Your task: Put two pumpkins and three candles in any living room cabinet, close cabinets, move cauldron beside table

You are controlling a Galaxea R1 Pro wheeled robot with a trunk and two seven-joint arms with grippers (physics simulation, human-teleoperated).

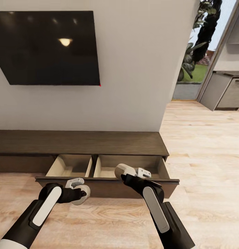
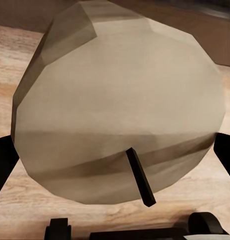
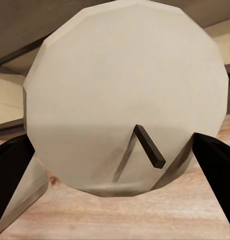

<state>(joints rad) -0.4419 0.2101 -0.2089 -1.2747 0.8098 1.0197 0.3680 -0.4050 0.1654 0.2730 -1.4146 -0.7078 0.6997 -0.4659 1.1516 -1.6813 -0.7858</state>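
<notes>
Nearest the head camera, both dark arms with white panels reach forward over the light wood plank floor. The left gripper is closed around a tan candle, held low in front of the pulled-out drawer front; in the left wrist view that candle sits between the two dark fingers, its short black wick sticking out of the flat end. The right gripper likewise grips a second candle, held just over the front edge of the drawer's right compartment; the right wrist view shows this candle clamped between the dark fingertips, its wick facing the camera.

Beyond the grippers, the long, low dark-brown cabinet stands against the beige wall, one drawer drawn open, with two pale wood compartments split by a divider. Above hangs a black television. Farther right, a doorway opens on greenery and grey kitchen cabinets.
</notes>
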